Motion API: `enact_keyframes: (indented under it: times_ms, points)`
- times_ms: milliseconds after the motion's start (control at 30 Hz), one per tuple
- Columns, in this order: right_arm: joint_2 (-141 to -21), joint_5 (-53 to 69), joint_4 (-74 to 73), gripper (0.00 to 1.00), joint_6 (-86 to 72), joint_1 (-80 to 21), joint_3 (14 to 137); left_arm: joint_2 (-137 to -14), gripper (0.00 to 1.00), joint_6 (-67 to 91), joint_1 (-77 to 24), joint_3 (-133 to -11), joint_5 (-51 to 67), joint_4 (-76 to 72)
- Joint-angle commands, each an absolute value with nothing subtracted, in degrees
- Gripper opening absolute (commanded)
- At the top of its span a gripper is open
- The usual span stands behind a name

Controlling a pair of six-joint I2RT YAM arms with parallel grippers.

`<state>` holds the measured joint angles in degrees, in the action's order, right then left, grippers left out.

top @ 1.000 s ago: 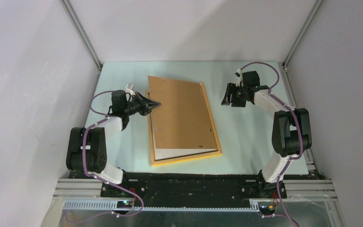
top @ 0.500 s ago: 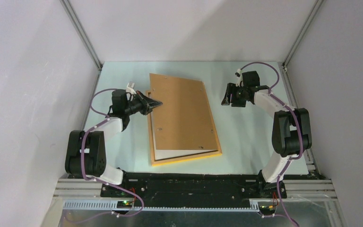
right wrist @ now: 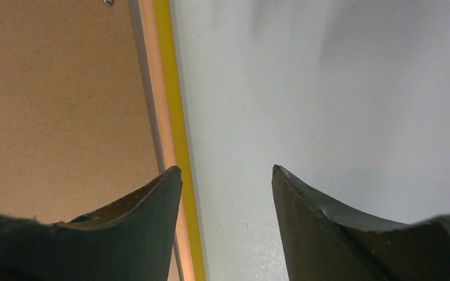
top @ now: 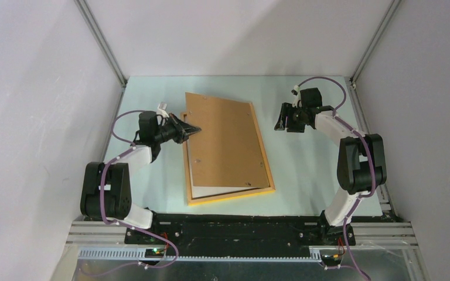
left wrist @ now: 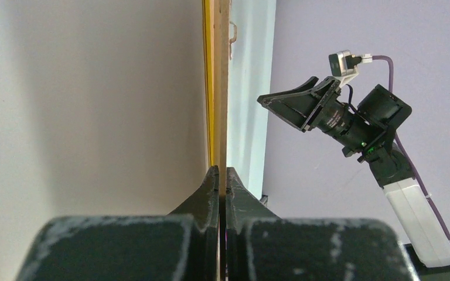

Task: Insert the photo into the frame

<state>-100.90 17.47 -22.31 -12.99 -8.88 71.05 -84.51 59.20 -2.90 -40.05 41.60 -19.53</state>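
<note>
Most looks done: a pale sheet, likely the photo (top: 211,191), lies in the frame (top: 234,196) on the table (top: 304,170), under the tilted backing board (top: 225,140). Your left fingers (top: 186,126) pinch the board's 10 o'clock edge; your right fingers (top: 280,122) gape, empty.

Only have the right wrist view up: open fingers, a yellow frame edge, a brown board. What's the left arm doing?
Observer: The left gripper is shut on the left edge of the brown board, toward its far end.
Operator: Is the board seated in the frame?
Observer: It doesn't look it. From the top camera it is held tilted over the frame, with its near edge at an angle to the frame's near rail.
Operator: Anything under the board?
Observer: A white sheet shows as a wedge at the near end, between board and frame. No printed side is visible.
</note>
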Motion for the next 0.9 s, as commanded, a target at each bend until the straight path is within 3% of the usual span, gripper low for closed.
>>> enact_keyframes:
  times_ms: [0, 867]
  points:
    - [-99.14, 17.93, -20.96, 0.62, -12.14, -8.72, 70.82, -81.97, 0.00, 59.07, -3.32, -40.06, 42.83, -22.58]
    - [-99.43, 17.91, -20.95, 0.62, -12.02, -8.79, 70.84, -83.99, 0.00, 60.05, -3.28, -40.11, 42.33, -22.58]
